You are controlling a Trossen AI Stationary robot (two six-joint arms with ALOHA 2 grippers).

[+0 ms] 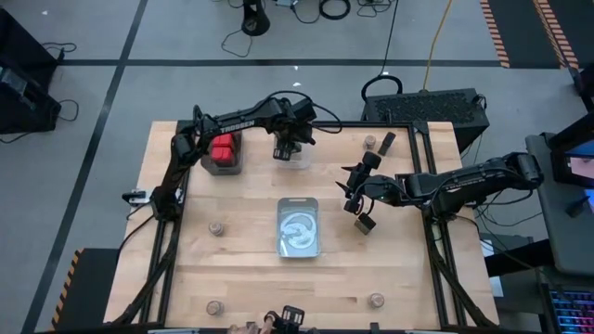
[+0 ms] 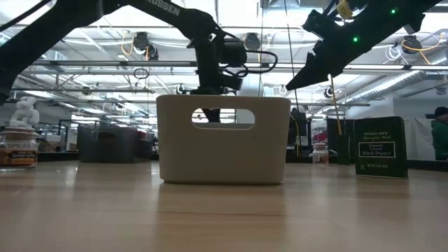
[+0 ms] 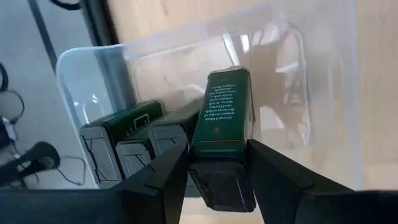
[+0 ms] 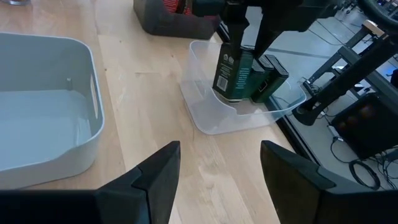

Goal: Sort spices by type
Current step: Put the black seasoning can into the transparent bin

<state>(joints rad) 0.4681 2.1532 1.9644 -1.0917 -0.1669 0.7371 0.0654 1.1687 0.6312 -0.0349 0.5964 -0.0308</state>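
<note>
L gripper (image 3: 217, 163) at table's 12 o'clock edge, fingers clamped on a dark green pepper tin (image 3: 222, 118), held upright over the clear bin (image 4: 205, 121). Tin's bottom is inside the bin walls; can't tell if it touches the floor. Three more dark tins (image 3: 134, 140) already stand in that bin, just beside the held one.

R gripper (image 4: 217, 168) hovers at about 3 o'clock of the centre tray (image 1: 299, 225), fingers apart, holding nothing, pointed toward the clear bin.

Progress, judged: roughly halfway.
- Red boxes (image 1: 222, 147) sit in a dark bin (image 1: 223, 165) at 11 o'clock, look sorted.
- Dark tins: three in, fourth going in. One more dark tin (image 1: 366, 224) lies on the table just below R gripper; another dark thing (image 1: 386, 142) at 1 o'clock, prob. same kind.
- Small round jars loose: one (image 1: 215, 228) at 9 o'clock of tray, one (image 1: 213, 307) at 7 o'clock, one (image 1: 376, 300) at 5 o'clock, one (image 1: 369, 142) at 1 o'clock. None binned. Centre tray looks empty, prob. meant for them.

Hidden/unclear:
- Count of red boxes: L arm covers part of the bin.
- Clear bin in high view mostly under L wrist.
- Low view: tray wall blocks the far table; pepper tin (image 2: 380, 147) stands at right, a spice jar (image 2: 19, 148) at left edge, cut off.
- Items at table's 6 o'clock edge cut off, unidentifiable.
</note>
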